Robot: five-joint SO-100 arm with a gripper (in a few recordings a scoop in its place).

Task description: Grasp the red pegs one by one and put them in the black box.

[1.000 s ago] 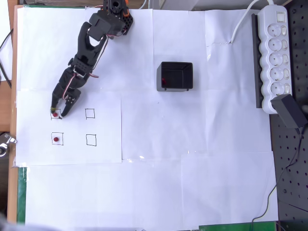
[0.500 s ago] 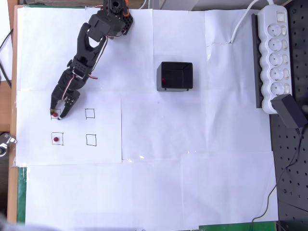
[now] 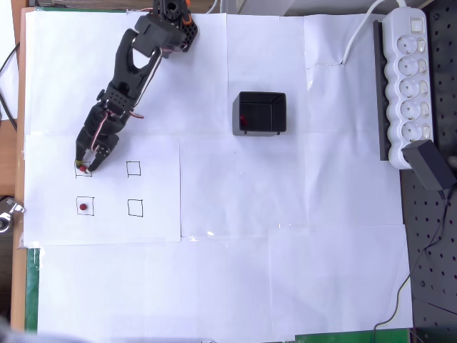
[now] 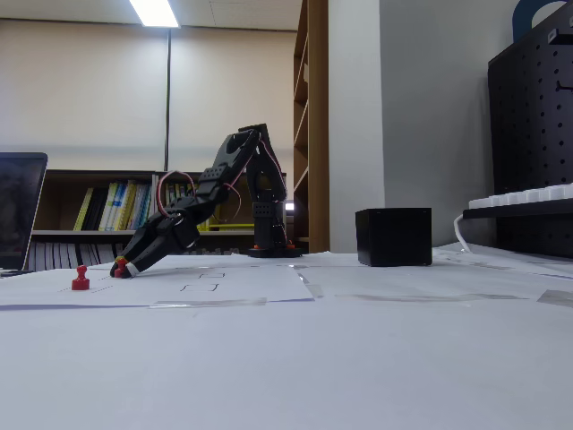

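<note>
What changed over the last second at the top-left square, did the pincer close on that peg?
The pincer narrowed around the red peg in the top-left square and now looks shut on it, the peg not yet lifted. The arm barely shifted. Unchanged: the other red peg in its square, the black box with a peg inside, the power strip.

From overhead, the gripper (image 3: 84,166) covers most of the red peg (image 3: 82,169) under its tips; only a red sliver shows, too small to tell whether the jaws touch it. In the fixed view the same peg (image 4: 120,267) is half hidden behind the fingertips. Inside the black box (image 3: 261,113) a red speck by the left wall is probably a peg, but shadow blurs it. The power strip (image 3: 407,78) is cut off by the right edge.
</note>
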